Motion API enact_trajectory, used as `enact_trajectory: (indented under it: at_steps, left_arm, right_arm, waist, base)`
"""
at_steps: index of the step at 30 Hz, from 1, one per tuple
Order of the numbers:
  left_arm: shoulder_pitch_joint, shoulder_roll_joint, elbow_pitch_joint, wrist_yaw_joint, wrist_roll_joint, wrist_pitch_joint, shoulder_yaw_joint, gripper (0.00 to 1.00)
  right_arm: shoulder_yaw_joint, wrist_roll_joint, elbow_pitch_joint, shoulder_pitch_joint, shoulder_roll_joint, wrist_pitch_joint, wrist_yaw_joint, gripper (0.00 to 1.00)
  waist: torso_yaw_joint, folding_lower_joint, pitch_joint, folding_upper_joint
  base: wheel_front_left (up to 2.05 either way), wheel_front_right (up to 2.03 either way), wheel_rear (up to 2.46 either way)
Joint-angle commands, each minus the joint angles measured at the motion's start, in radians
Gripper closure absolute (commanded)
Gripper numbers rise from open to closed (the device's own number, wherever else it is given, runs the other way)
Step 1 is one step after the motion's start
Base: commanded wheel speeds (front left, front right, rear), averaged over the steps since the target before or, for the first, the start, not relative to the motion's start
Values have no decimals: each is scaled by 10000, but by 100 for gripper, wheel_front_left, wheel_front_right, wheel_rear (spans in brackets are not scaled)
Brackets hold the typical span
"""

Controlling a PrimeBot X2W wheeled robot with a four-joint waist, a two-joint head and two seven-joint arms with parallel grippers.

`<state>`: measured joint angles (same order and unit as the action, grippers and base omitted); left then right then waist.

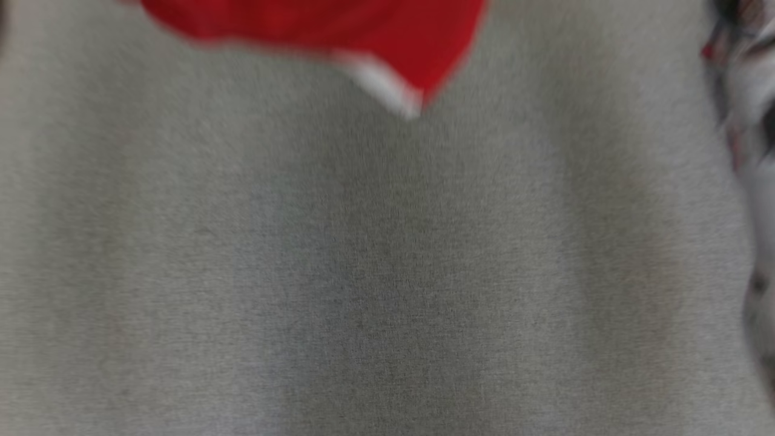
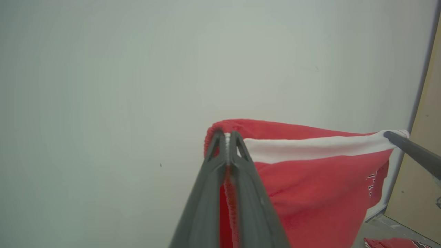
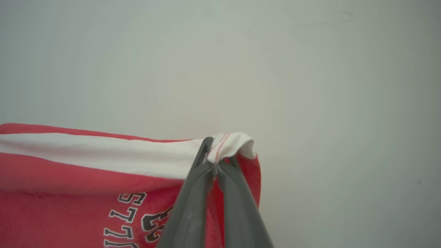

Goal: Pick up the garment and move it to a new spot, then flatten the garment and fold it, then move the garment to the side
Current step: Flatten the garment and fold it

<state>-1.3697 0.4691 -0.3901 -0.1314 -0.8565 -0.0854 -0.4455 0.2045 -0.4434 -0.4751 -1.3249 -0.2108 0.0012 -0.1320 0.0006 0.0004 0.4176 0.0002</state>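
- The garment [image 1: 315,27] is red cloth with a broad white band [image 2: 310,148] along its top edge. Black-and-white block lettering [image 3: 137,213] sits on the front below the band.
- It hangs in the air, stretched between my two claws, in front of a pale wall [image 2: 103,86]. From my head it shows at twelve o'clock, above the grey table [image 1: 387,272], with one white-tipped corner pointing down toward one o'clock.
- My left claw [image 2: 227,136] is pinched tight on one top corner. A thin ridge of cloth is squeezed between the two fingers, and the red folds over their tips.
- My right claw [image 3: 218,155] is clamped just as tight on the other top corner, with the white hem bunched over its tips.
- In my left wrist view, a dark finger [image 2: 413,151] of my right claw comes in at three o'clock and meets the far end of the white band.
- The head view is blurred, and the top edge cuts off most of the garment.
- The lettering is cut off at six o'clock in my right wrist view, so I cannot read the whole word.
- A patterned heap [image 1: 751,91] at two o'clock in the head view is too smeared to identify.
- A red scrap [image 2: 389,243] at five o'clock in my left wrist view is cut off, beside a tan board [image 2: 423,155].
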Motion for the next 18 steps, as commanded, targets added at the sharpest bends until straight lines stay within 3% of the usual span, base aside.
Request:
enact_trajectory:
  at_steps: [1, 8, 18]
  left_arm:
    - [-688, 126, -231, 19, -58, 137, -128, 100]
    - [-4306, 418, -1671, 22, -415, 499, -362, 100]
    - [-6297, 374, -2796, 24, -811, 373, -1467, 100]
  right_arm:
    - [-105, 95, -158, -667, 10, 132, 24, 100]
    - [-747, 799, -1461, -4275, 368, 506, 24, 100]
    - [-863, 1455, -3398, -6108, 604, -77, 24, 100]
  waist:
    - [-114, -4, 1948, -2]
    - [-596, -4, 2996, -2]
    - [-906, -4, 3538, -2]
  base:
    - [0, 0, 0]
    - [0, 0, 0]
    - [0, 0, 0]
